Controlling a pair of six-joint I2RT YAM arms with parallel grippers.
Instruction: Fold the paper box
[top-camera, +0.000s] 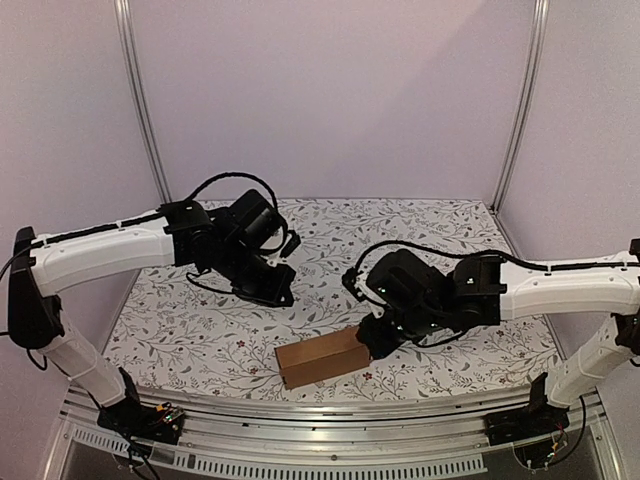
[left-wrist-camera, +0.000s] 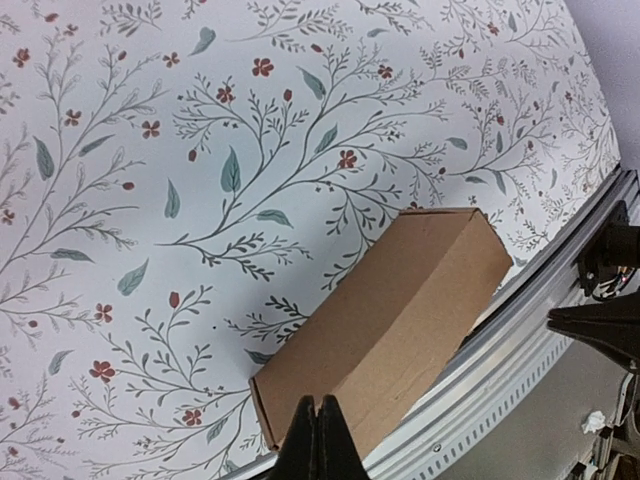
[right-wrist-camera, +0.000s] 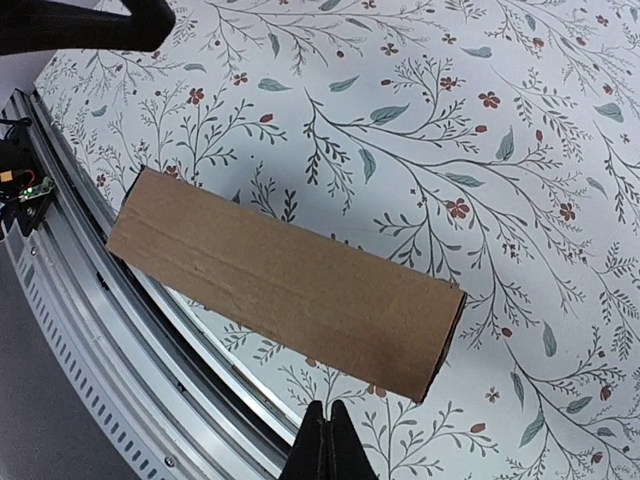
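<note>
The paper box (top-camera: 322, 357) is a slim, closed brown cardboard box lying flat near the table's front edge, angled slightly. In the left wrist view the paper box (left-wrist-camera: 390, 320) lies past my fingertips. From the right wrist it shows lengthwise as the paper box (right-wrist-camera: 285, 285). My left gripper (top-camera: 284, 294) is shut and empty, hanging above the table behind and left of the box. My right gripper (top-camera: 373, 341) is shut and empty too, close to the box's right end. The left gripper (left-wrist-camera: 318, 404) and the right gripper (right-wrist-camera: 322, 408) both show their fingers pressed together.
A floral cloth (top-camera: 440, 240) covers the table. A perforated metal rail (top-camera: 330, 408) runs along the near edge, just in front of the box. Metal frame posts (top-camera: 140, 100) and lilac walls close the back and sides.
</note>
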